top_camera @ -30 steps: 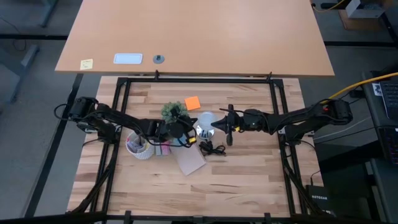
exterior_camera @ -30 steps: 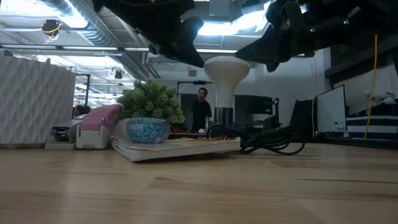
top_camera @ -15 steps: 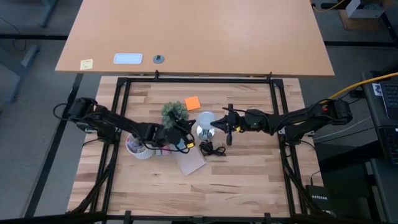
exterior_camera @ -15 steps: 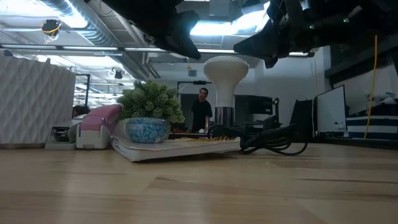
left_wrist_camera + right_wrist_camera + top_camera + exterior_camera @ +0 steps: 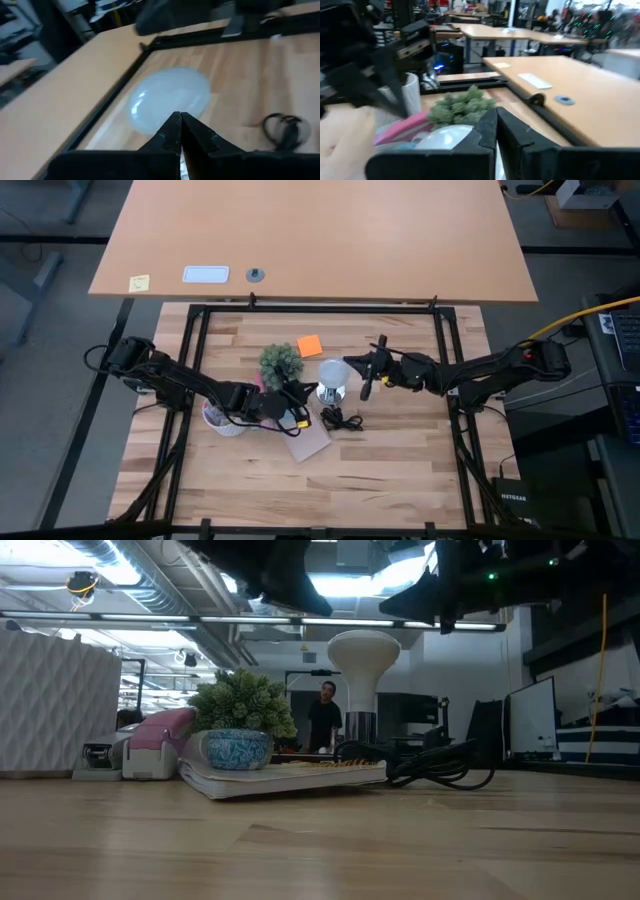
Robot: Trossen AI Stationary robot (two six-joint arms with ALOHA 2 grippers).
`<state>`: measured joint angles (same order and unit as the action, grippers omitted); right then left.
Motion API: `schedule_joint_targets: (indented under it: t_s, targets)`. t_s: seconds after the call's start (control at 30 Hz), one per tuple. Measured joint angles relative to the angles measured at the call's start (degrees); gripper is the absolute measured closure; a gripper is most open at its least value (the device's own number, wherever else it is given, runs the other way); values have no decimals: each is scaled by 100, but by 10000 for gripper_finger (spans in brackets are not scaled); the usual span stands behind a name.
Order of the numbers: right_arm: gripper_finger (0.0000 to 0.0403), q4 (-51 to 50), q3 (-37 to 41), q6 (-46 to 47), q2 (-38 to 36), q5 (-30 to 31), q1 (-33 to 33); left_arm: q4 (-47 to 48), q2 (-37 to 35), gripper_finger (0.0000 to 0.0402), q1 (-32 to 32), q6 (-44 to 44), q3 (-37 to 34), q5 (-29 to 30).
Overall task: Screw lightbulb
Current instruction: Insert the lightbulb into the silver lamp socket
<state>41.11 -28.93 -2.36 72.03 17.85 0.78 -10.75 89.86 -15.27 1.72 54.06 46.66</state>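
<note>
Frosted white glass forms the globe of the lightbulb [image 5: 331, 373], which stands upright at the centre of the table, base down in a shiny silver socket [image 5: 359, 727] with a black cord [image 5: 440, 766] coiled beside it. A potted plant [image 5: 280, 361] and a notebook [image 5: 306, 438] lie close by.

Handling judgement: the bulb is probably light, rigid and fragile, and its smooth globe is likely slippery. Take hold across the widest part of the globe, with moderate pressure, and turn about the vertical axis. Avoid side loads on the narrow neck.

The left gripper [image 5: 297, 393] is clenched with nothing in it, just beside the bulb and clear of it. The right gripper [image 5: 354, 367] is also pressed closed and empty, just beside the globe on the opposite side. Neither grasps the bulb.
</note>
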Motion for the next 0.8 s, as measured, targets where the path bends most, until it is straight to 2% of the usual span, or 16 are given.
schedule_joint_targets:
  t_s: [0.17, 0.3, 0.43, 0.8]
  targets:
    - [391, -492, -3, -404, -318, 346, 64, -270, 0, 402, 114, -7, 0, -850]
    - [391, -1020, -2, -155, -310, 125, 217, -192, 3, 402, 207, -17, 0, -1370]
    - [391, -1482, 0, 101, -258, -241, 275, -180, 13, 401, 243, -17, 0, -1389]
    - [391, -1534, -2, 123, -241, -351, 262, 160, 13, 401, 339, -127, -2, -1391]
